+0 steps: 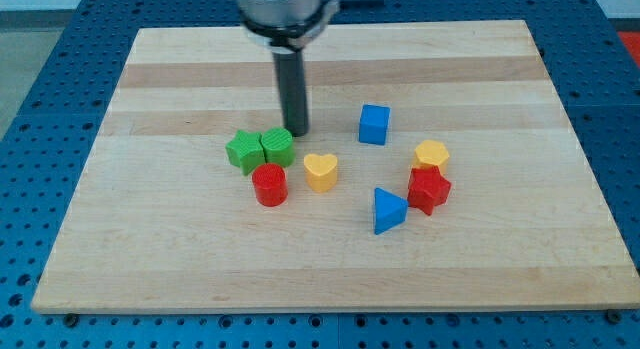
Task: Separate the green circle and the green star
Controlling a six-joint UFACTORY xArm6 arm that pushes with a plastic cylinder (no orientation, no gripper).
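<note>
My tip: a bare rod with nothing to clasp — set on the board just above-right of the green circle.
Green circle: left of frame centre, touching the green star on its left.
Red cylinder: just below the green pair.
Yellow heart: right of it.

So my tip is down on the wooden board, right at the upper right edge of the green circle. The green star is pressed against that circle's left side. A red cylinder sits just below them, with a yellow heart beside it.
</note>
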